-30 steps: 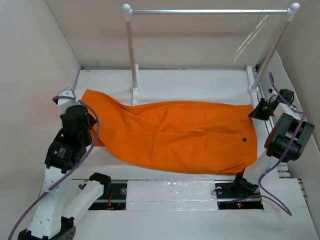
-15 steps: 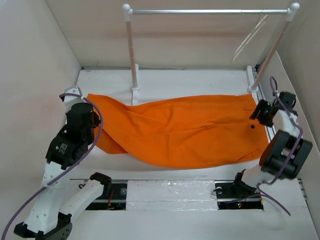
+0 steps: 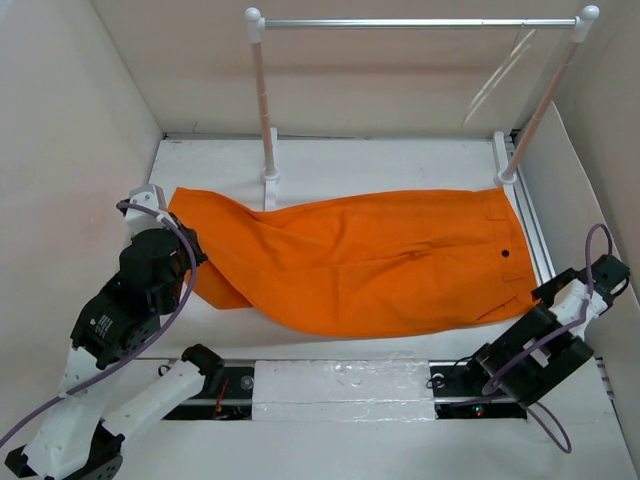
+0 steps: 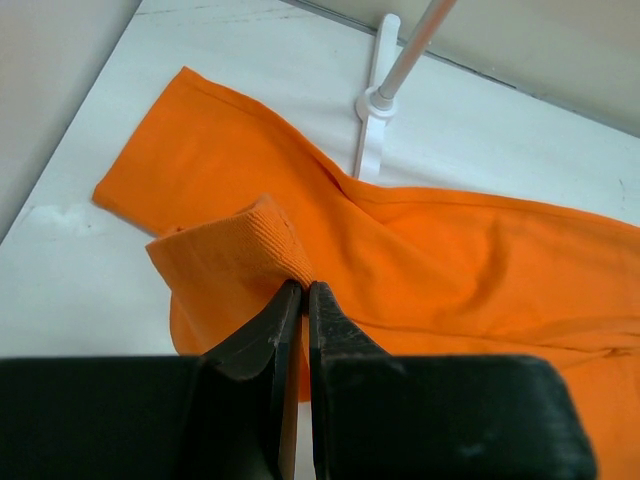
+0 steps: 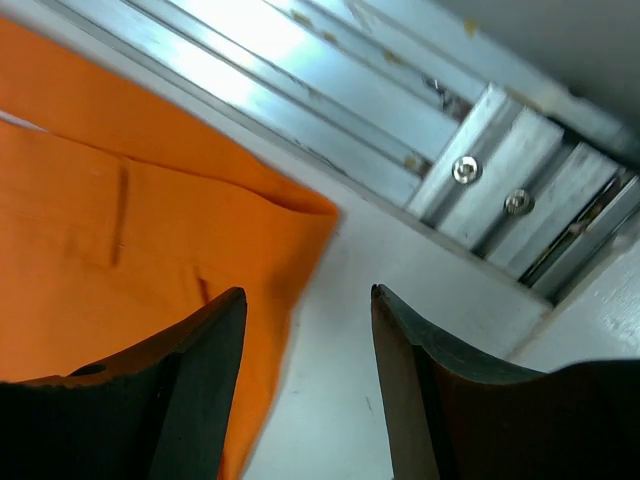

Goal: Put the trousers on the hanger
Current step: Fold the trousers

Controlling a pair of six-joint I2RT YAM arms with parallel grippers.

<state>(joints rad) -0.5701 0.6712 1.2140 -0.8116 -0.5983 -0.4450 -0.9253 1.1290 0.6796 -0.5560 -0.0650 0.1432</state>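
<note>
trousers point(image 3: 370, 260), fold pinched in left gripper point(image 4: 303, 287), hanger point(image 3: 500, 78) faint

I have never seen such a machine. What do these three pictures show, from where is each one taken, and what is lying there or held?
The machine is a left arm and a right arm, fixed at the near edge of a white table. The wide picture looks down from above and behind them; the other two come from a camera on each wrist, so each shows its own fingers. Orange trousers lie spread on the table. The left gripper is shut on a fold of their cloth. The right gripper is open and holds nothing, near the waist corner. At the back stands a rack, and a thin cream hanger hangs from its bar.
</note>
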